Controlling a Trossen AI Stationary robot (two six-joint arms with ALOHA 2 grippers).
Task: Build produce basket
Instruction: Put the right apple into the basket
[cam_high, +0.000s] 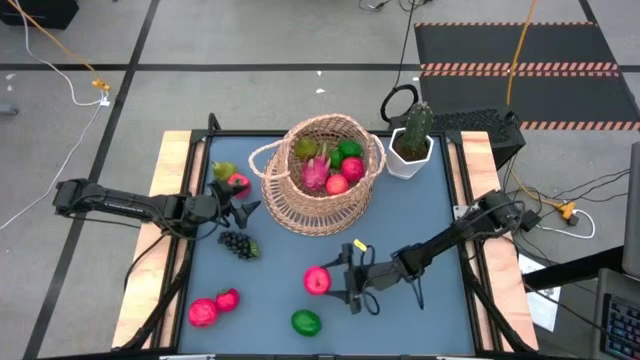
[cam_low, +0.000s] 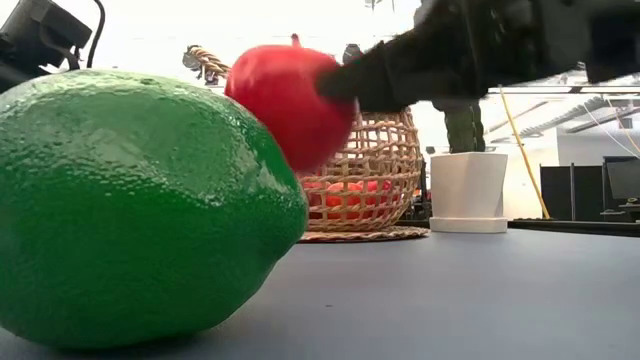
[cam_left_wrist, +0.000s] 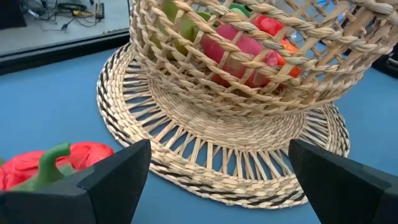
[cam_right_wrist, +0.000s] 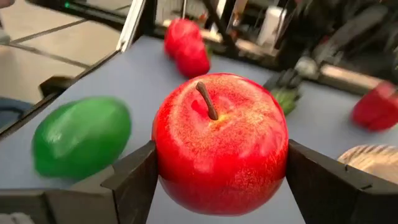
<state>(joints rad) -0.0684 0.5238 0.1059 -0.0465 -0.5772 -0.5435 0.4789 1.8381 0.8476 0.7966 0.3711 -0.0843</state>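
Observation:
The tan wicker basket (cam_high: 318, 172) stands at the table's far middle with several fruits inside. My right gripper (cam_high: 331, 281) is shut on a red apple (cam_right_wrist: 221, 143) in front of the basket, near the table's middle. A green lime (cam_high: 306, 322) lies near the front edge. Dark grapes (cam_high: 237, 244) lie left of centre, and two red fruits (cam_high: 212, 307) sit at the near left. A pear (cam_high: 222, 172) and a red fruit (cam_high: 238, 183) lie left of the basket. My left gripper (cam_high: 248, 211) stands open beside the basket's left base (cam_left_wrist: 224, 137), with nothing between its fingers. My right gripper pinches the red apple by its two opposite sides (cam_right_wrist: 169, 155) between its two fingers (cam_right_wrist: 134, 180). The fingers come nearly level from the table's right side. The apple sits stem up and hangs clear of the table (cam_low: 290, 105).
A white pot with a green cactus (cam_high: 412, 140) stands right of the basket at the far right. The lime (cam_low: 140, 205) lies just below and in front of the held apple. Bare blue tabletop (cam_high: 430, 210) lies right of the basket and along the near right.

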